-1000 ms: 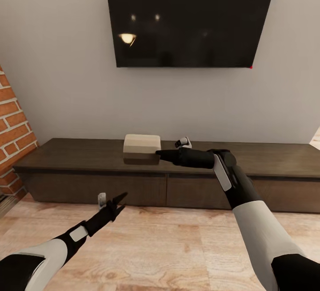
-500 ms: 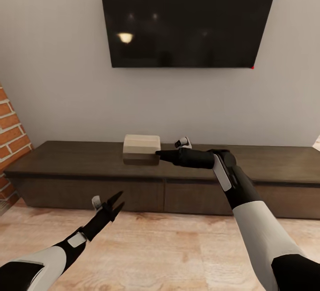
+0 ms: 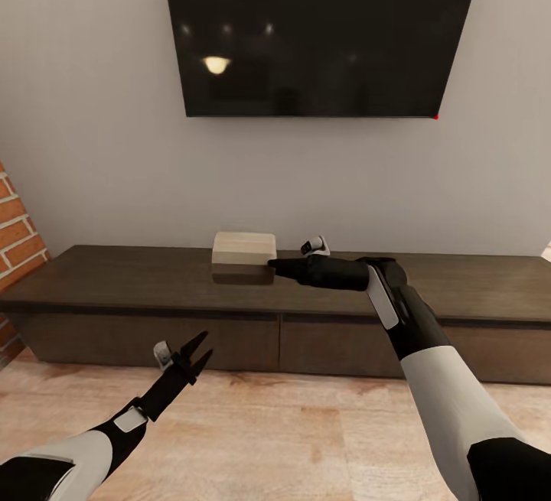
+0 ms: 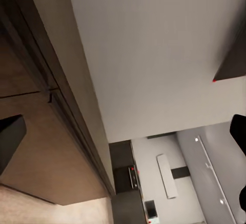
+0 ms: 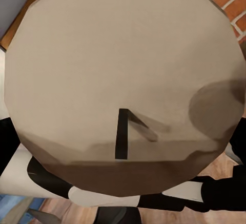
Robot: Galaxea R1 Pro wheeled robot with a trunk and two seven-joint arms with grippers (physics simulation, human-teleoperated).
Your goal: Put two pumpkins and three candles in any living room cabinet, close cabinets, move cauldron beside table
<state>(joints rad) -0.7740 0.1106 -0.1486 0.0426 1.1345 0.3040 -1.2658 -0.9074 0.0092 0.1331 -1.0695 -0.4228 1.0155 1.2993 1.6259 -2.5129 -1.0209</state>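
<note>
Since the earlier frames the whole head view has shifted: the brick wall (image 3: 17, 233) takes up less of the left edge, and the television (image 3: 321, 30) and cabinet (image 3: 138, 275) sit slightly differently in the picture, which points to camera motion rather than moved furniture. The left gripper (image 3: 197, 350) keeps roughly the same place in the view. The right arm holds the same pose.

Left side: a strip of red brick wall meets the grey wall. The left arm reaches forward low over the wood floor (image 3: 291, 440), its gripper in front of the cabinet's left drawer front (image 3: 153, 342), apart from it. Its two fingers are spread with a clear gap between them. In the left wrist view the cabinet (image 4: 48, 147) runs alongside, with one dark fingertip (image 4: 9, 139) at each edge.

Centre: the long dark-brown cabinet stands against the wall under the black television, its drawer fronts flush and shut. One candle (image 3: 243, 256), beige over a darker base, is held in the air in front of the cabinet top, and the tip of the right gripper (image 3: 274, 263) meets its right side. In the right wrist view the candle (image 5: 123, 75) sits close against the camera, its dark wick (image 5: 122, 134) visible, with dark finger parts at both edges; the gripper appears clamped on it.

Right side: the right forearm extends level across the cabinet top, and the white upper arm descends toward the lower right corner.
</note>
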